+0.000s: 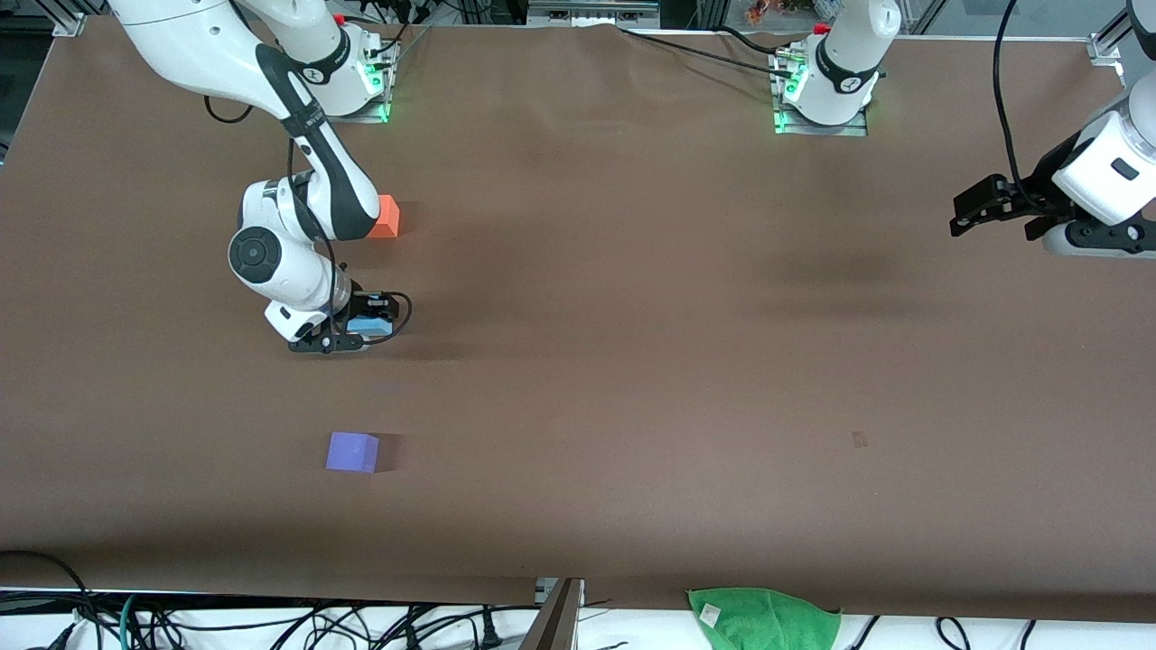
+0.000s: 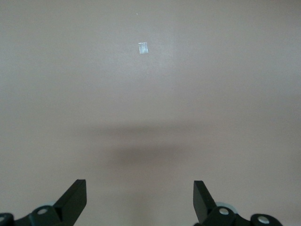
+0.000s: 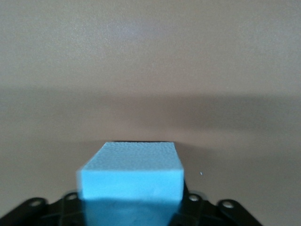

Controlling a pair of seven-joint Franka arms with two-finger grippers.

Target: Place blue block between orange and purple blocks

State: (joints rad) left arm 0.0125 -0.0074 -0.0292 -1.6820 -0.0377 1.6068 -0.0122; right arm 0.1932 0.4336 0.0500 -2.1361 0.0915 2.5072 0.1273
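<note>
The sky-blue block [image 1: 368, 326] sits between the fingers of my right gripper [image 1: 361, 330], which is opening around it low over the table. In the right wrist view the blue block [image 3: 132, 176] fills the jaws and hides the fingertips. The orange block [image 1: 387, 217] rests on the table, farther from the front camera and partly covered by the right arm. The purple block [image 1: 352, 451] lies nearer the front camera. The blue block is roughly between them. My left gripper [image 1: 971, 212] waits open and empty in the air at the left arm's end of the table, and its wrist view [image 2: 139, 200] shows bare table.
The brown table [image 1: 632, 361] is wide. A green cloth [image 1: 763, 617] lies at the table's front edge. A small pale mark [image 2: 143, 48] is on the table under the left wrist camera. Cables hang along the front edge.
</note>
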